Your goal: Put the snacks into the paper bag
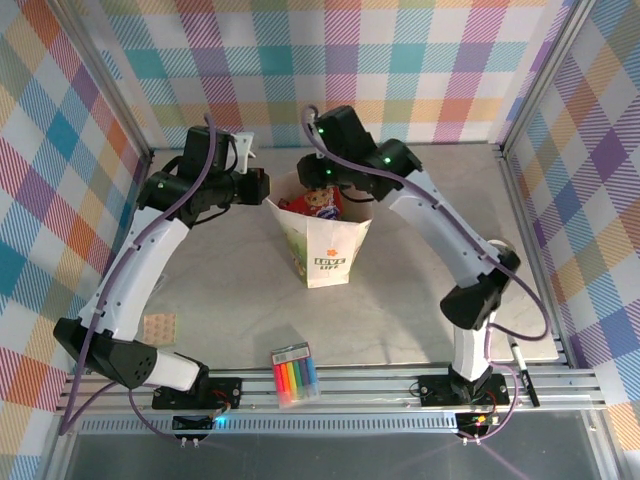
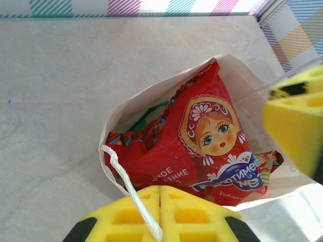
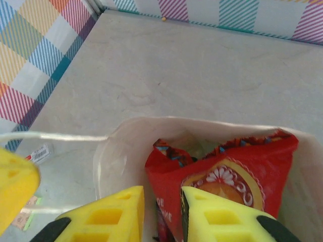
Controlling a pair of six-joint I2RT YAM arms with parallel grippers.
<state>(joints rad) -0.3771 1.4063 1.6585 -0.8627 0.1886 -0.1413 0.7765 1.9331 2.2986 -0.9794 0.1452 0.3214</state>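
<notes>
Paper bag (image 1: 330,255) stands upright in the middle of the desk (image 1: 420,310) in the top view, mouth open, with both arms bent in over it and a marker pack (image 1: 295,378) lying well apart near the front edge. From up there the jaws are too small to read. The left wrist view settles one of them: the left end effector (image 2: 160,194) is closed tight on the bag's twisted white handle (image 2: 121,169) at the near rim. It also shows the large red packet (image 2: 202,146), printed with a doll's face, lying inside the bag over other packets whose edges peek out beside it, one of them teal. The right wrist view looks into the same mouth from the other side: the right end effector (image 3: 161,194) stands narrowly apart just above the red packet's edge, and the handle runs straight across to the left arm's yellow finger
</notes>
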